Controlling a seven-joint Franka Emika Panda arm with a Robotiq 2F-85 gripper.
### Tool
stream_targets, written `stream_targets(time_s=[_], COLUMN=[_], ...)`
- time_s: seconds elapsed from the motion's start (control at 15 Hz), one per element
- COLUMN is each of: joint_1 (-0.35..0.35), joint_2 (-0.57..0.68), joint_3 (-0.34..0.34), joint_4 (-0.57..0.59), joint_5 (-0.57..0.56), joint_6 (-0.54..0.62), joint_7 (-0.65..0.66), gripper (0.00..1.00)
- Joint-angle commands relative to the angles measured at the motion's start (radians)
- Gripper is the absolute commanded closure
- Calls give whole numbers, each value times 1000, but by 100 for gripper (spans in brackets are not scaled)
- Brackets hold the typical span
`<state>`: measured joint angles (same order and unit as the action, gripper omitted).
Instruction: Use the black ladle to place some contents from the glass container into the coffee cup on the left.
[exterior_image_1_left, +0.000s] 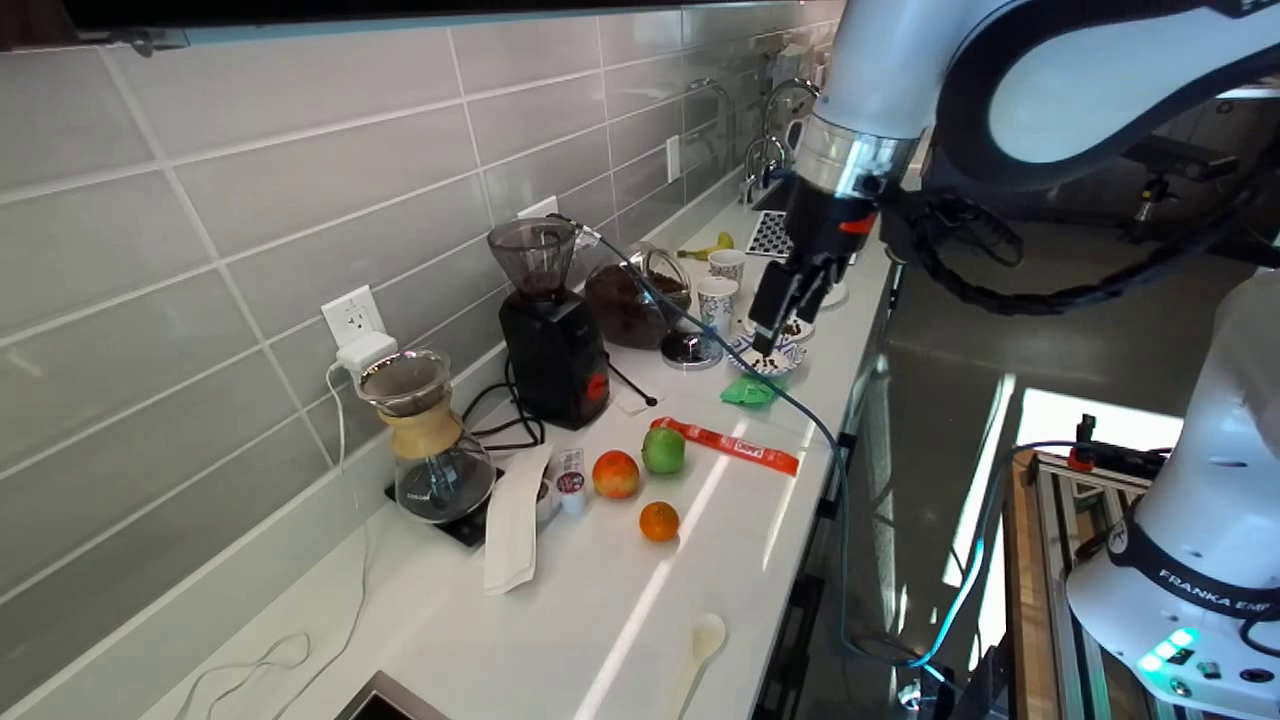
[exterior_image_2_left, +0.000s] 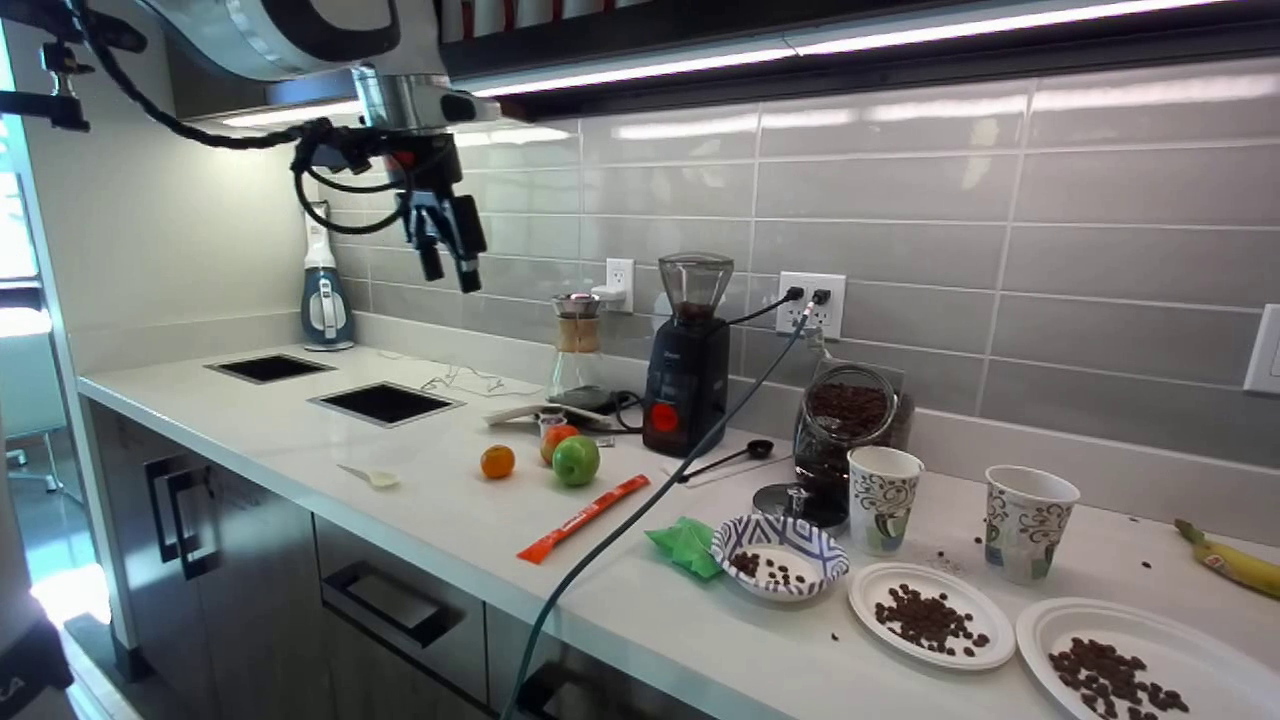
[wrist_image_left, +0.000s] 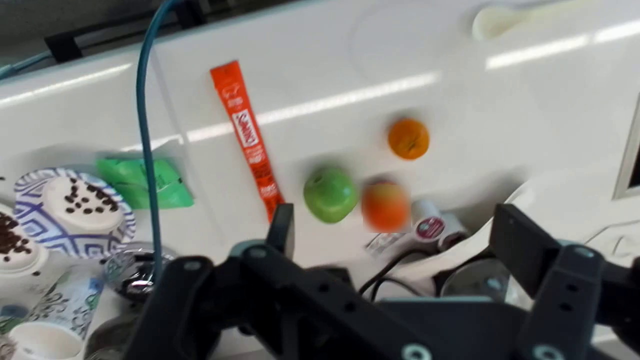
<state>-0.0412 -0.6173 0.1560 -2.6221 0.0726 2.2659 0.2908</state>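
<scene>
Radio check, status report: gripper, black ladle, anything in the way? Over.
Gripper above counter, jaws open, empty. Black ladle lying beside grinder, not yet picked up. Blue cable strung across counter, possible snag.

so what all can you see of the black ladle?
The black ladle has a small round scoop and a long thin handle, plastic by the look. It lies on the counter between the grinder and the jar, scoop nearer the wall. The gripper isn't touching it. Scoop contents: too small to tell.
</scene>
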Motion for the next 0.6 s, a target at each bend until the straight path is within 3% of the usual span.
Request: stream_targets(time_s=[0.0,0.2,0.53], joint_1=[-104,-163,-213], joint_2=[158,298,496], joint_3=[11,13,0], joint_4=[33,69,159], joint_5=[-110,-210,-391], joint_6=[238,380,439], joint_7=[80,76,161], gripper=[0,0,0])
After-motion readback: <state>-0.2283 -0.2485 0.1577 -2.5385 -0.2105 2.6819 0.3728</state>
